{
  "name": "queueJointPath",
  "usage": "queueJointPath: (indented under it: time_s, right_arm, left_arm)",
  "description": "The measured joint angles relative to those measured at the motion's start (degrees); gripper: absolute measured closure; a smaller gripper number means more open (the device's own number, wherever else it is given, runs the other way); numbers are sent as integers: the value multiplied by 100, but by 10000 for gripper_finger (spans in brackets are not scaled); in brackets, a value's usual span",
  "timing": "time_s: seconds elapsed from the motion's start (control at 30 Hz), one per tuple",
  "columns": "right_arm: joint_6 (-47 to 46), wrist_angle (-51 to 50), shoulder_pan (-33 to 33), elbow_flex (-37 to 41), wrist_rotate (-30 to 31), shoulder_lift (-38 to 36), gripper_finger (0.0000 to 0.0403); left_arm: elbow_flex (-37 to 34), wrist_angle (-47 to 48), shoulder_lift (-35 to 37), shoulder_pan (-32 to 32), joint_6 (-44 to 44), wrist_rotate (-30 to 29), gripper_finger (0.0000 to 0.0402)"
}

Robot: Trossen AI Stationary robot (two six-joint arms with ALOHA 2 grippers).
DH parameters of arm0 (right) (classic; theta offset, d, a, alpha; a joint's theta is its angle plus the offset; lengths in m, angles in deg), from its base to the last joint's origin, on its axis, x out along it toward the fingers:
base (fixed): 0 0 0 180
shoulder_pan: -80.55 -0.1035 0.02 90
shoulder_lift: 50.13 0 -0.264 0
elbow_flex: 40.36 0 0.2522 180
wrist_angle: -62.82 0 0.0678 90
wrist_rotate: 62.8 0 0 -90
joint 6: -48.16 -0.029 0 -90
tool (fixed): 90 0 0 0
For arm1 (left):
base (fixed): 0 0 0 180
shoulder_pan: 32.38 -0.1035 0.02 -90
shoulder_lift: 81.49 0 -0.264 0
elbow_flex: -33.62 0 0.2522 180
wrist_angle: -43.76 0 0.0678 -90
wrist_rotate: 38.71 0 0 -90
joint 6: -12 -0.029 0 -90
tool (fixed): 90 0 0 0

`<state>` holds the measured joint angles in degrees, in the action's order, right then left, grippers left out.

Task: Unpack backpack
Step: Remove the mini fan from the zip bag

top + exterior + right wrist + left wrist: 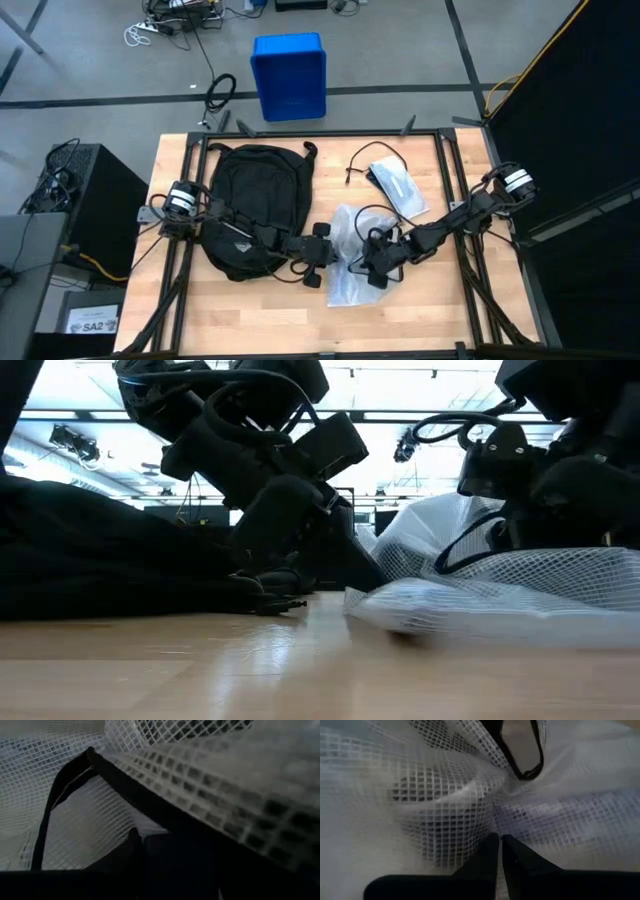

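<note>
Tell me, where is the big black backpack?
In the high view, the large black fabric backpack lies on the wooden table's left side, left of the white mesh pouch.

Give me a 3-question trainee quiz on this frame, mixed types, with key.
1. True or false: the backpack lies on the table's left half.
2. Which gripper pinches the white mesh pouch with its fingers together? A) left gripper B) right gripper
3. Fill in: the bin on the floor beyond the table is ____.

Key: 1 true; 2 A; 3 blue.
</note>
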<state>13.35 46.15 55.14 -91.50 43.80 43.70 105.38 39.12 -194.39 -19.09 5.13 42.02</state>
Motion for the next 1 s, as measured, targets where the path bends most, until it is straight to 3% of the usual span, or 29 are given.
queueJointPath:
  time_s: [0.2, 0.27, 0.67, 1.0]
  right_arm:
    - [514, -62, 361, 21, -233, -212, 237]
    - [697, -20, 505, 21, -286, -213, 237]
    - [1240, 449, 1331, 8, -515, -208, 237]
    - [1261, 770, 1438, -1, -1152, -235, 237]
  left_arm:
    - [-2, 121, 289, 296, -123, -1204, 402]
    - [-2, 161, 400, 371, -128, -1346, 402]
    - [-2, -233, 292, 744, 430, -773, 402]
    - [30, 587, -102, 586, 882, -494, 402]
